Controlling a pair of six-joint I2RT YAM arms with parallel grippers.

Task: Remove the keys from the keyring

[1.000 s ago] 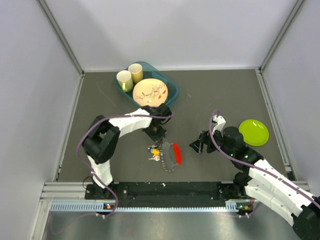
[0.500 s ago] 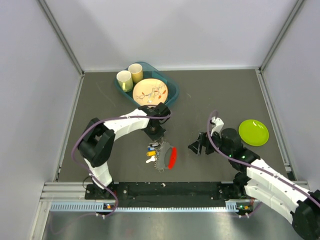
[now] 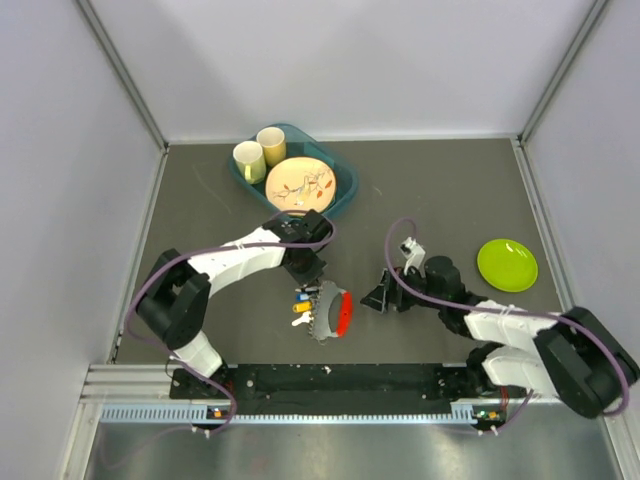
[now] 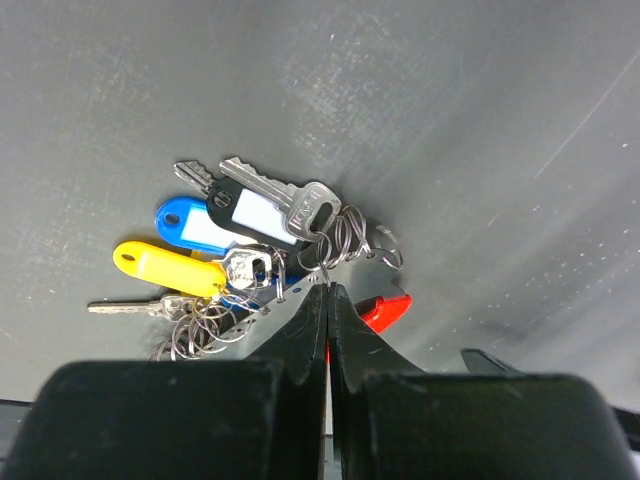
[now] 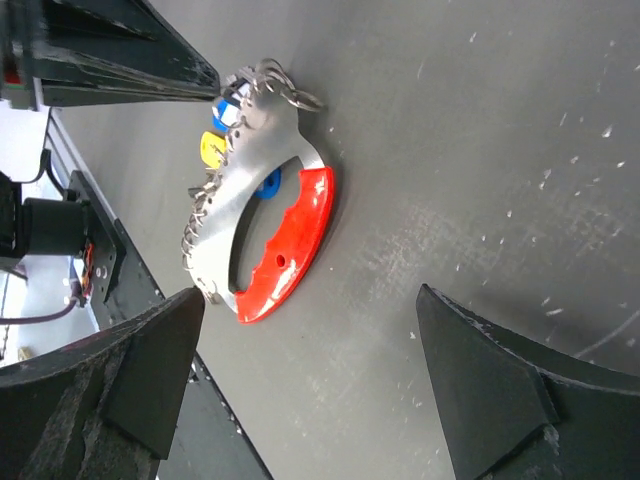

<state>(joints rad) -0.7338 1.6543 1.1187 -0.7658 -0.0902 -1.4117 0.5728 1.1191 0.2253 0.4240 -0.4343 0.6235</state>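
Observation:
The keys (image 4: 255, 212) lie in a bunch on the dark table: silver ones, a blue head (image 4: 183, 224), a yellow head (image 4: 165, 266) and a black-and-white tag. They hang on thin rings of the keyring, joined to a red crescent clip (image 5: 290, 235) with a silver toothed back. My left gripper (image 4: 328, 288) is shut, its tips pinching a thin ring at the bunch's edge. In the top view the bunch (image 3: 304, 300) and clip (image 3: 343, 313) lie just below the left gripper (image 3: 310, 272). My right gripper (image 3: 378, 296) is open and empty, right of the clip, which lies ahead of its fingers (image 5: 135, 385).
A teal tray (image 3: 343, 180) with two yellowish cups and a patterned plate stands at the back, behind the left arm. A lime-green plate (image 3: 507, 265) lies at the right. The black front rail (image 3: 330, 378) runs along the near edge.
The clip and keys have shifted a little left and turned. My right gripper has moved left toward the clip. The left arm's elbow has swung left, its gripper staying at the bunch.

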